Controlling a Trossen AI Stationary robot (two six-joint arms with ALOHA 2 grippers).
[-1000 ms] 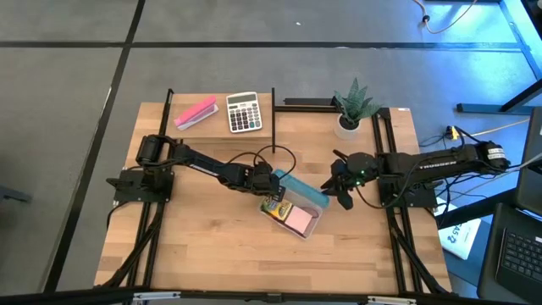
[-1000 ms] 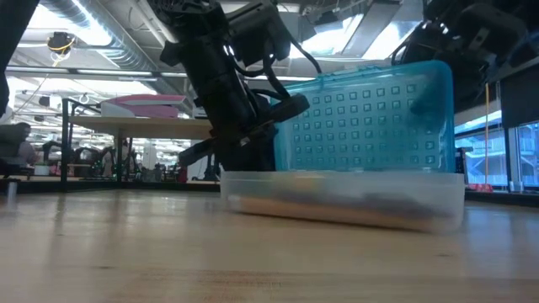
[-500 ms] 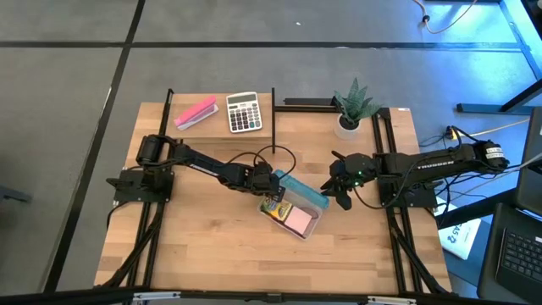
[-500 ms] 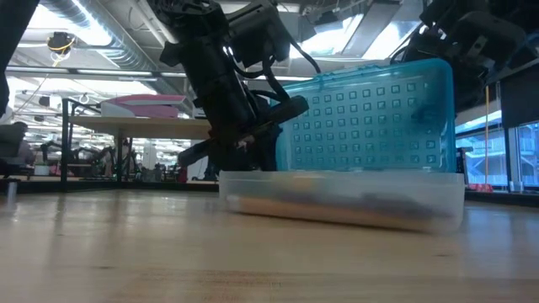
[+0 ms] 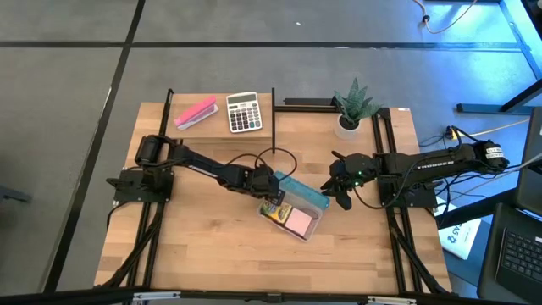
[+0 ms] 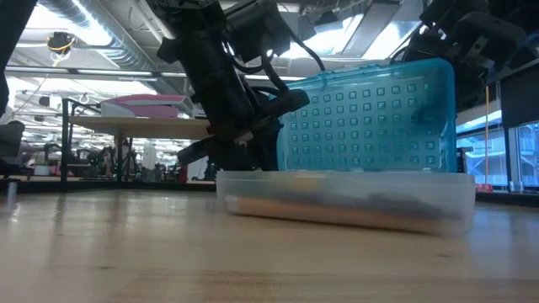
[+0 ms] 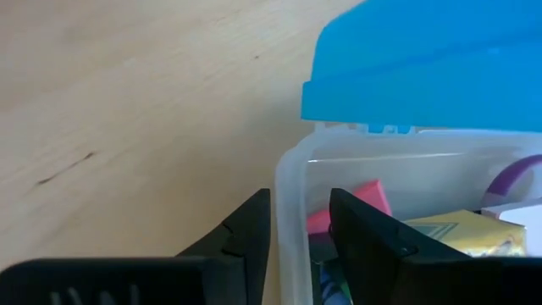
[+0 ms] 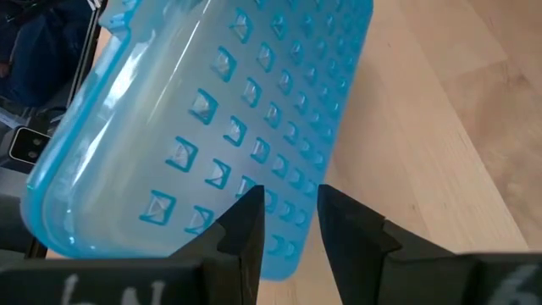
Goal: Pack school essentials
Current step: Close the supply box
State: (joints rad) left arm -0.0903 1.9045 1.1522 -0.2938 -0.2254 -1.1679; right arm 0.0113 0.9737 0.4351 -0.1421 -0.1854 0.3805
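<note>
Two grippers meet at table centre: we see the left gripper [image 7: 298, 229] with jaws straddling the clear box [image 5: 295, 214] wall at nine o'clock, the right gripper [image 8: 288, 222] slightly parted against the blue lid [image 8: 220, 127].

No lettering, label, brand, number or sign can be read anywhere except large characters ending in "2" on the white sheet at the right; faint marks on the right wrist housing stay illegible.
</note>
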